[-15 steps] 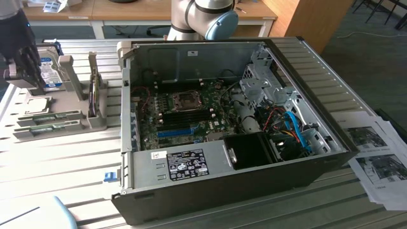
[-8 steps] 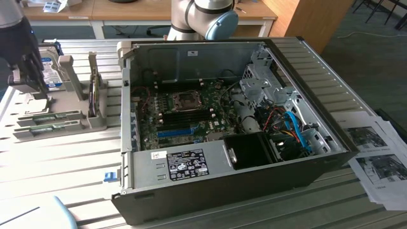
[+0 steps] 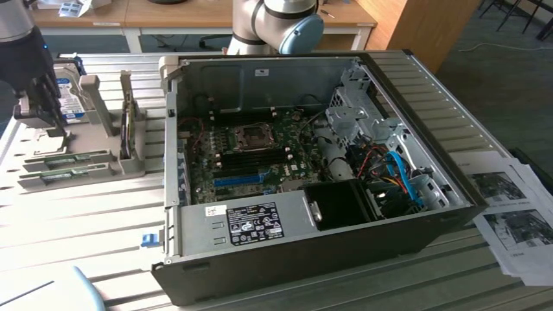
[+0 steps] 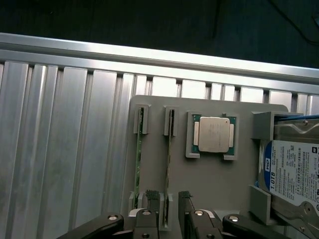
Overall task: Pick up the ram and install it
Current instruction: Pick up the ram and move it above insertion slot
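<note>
Two green ram sticks stand on edge in slots of a grey holder plate [image 4: 219, 184]: one [image 4: 138, 164] nearer the plate's edge, the other [image 4: 170, 159] beside it. My gripper [image 4: 168, 205] is open, and its two dark fingertips [image 4: 152, 201] straddle one end of the second stick without touching it. In the exterior view the gripper [image 3: 45, 123] hangs over the holder [image 3: 95, 162] at the exterior view's left, above the ram sticks [image 3: 67, 158]. The open computer case [image 3: 302, 168] shows its motherboard [image 3: 250, 159].
A square silver CPU chip [image 4: 214, 135] lies in a pocket beside the ram. A blue-labelled hard drive [image 4: 294, 174] stands in the holder past it. Printed papers [image 3: 514, 214] lie at the exterior view's right of the case. The table is ribbed aluminium [image 4: 60, 149].
</note>
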